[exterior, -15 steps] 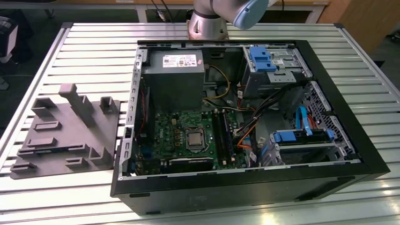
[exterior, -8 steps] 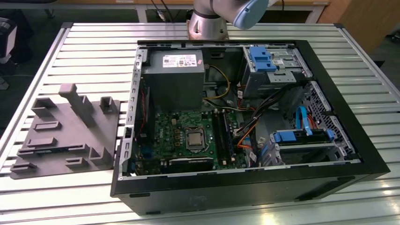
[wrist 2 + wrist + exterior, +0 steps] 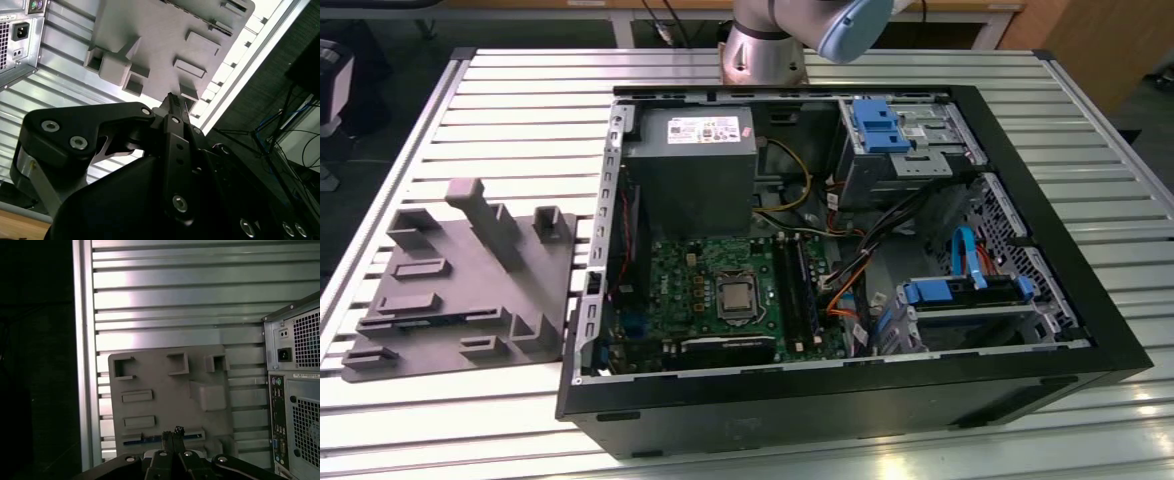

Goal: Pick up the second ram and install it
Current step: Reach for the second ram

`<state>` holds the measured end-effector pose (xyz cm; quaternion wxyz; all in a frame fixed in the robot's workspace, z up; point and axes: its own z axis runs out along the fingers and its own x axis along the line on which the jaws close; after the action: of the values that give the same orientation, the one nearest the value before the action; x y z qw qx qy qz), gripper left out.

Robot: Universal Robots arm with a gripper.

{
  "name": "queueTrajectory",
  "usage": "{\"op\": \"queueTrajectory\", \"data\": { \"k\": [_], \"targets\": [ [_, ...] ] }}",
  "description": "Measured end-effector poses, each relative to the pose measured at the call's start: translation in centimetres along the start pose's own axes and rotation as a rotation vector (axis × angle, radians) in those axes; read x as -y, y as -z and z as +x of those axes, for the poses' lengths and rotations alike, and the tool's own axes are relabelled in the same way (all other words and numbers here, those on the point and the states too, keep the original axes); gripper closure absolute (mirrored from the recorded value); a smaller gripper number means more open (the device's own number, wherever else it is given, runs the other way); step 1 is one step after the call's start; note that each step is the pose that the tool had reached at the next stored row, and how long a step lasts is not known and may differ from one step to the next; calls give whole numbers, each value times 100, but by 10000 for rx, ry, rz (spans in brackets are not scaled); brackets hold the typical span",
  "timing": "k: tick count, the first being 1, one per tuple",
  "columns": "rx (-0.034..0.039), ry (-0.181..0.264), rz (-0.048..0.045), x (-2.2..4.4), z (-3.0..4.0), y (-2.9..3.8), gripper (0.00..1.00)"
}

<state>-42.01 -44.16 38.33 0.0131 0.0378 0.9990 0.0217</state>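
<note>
"Since the claw (image 3: 172, 431) sits nearest in both wrist views, what state is it in?"

"Closed tight with nothing in it. It hangs well clear above the grey tray (image 3: 165, 405)."

"And the second ram (image 3: 142, 442)?"

"It lies in the tray's long slot, the dark strip just beyond the claw in the first wrist view, and apart from it. I'd judge the slot is there to keep the stick at a fixed spot and heading, so it can be pinched cleanly."

"Where is the tray?"

"On the slatted bench (image 3: 520, 90), near the case (image 3: 827, 400) and at about nine o'clock from it in the exterior view. The case's back panel (image 3: 295, 405) faces it."

"Why is the case on its side?"

"Probably so the motherboard (image 3: 687, 280) lies flat and open to reach from above. Its long dark memory slots (image 3: 797, 285) run just at three o'clock of the silver chip (image 3: 736, 297)."

"So how far along is it?"

"With the ram in the tray, I'd say the pickup isn't done yet."
</note>
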Motion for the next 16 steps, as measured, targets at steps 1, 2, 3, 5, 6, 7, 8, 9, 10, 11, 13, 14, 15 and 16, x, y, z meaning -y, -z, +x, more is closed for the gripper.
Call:
{"op": "queueTrajectory", "data": {
  "k": [1, 2, 3, 5, 6, 7, 8, 9, 10, 11, 13, 14, 15, 16],
  "targets": [
    [0, 0, 0, 1, 2, 0, 89],
    [0, 0, 0, 2, 3, -1, 89],
    [0, 0, 0, 3, 4, -1, 89],
    [0, -1, 0, 6, 7, -2, 89],
    [0, -1, 0, 7, 8, -2, 89],
    [0, -1, 0, 8, 10, -2, 89],
    [0, -1, 0, 9, 11, -2, 89],
    [0, 0, 0, 11, 12, -3, 89],
    [0, -1, 0, 12, 13, -3, 89],
    [0, 0, 0, 14, 16, -4, 89],
    [0, -1, 0, 18, 19, -5, 89],
    [0, 0, 0, 20, 20, -5, 89],
    [0, -1, 0, 22, 21, -6, 89],
    [-1, -1, 0, 23, 23, -6, 89]
  ]
}}
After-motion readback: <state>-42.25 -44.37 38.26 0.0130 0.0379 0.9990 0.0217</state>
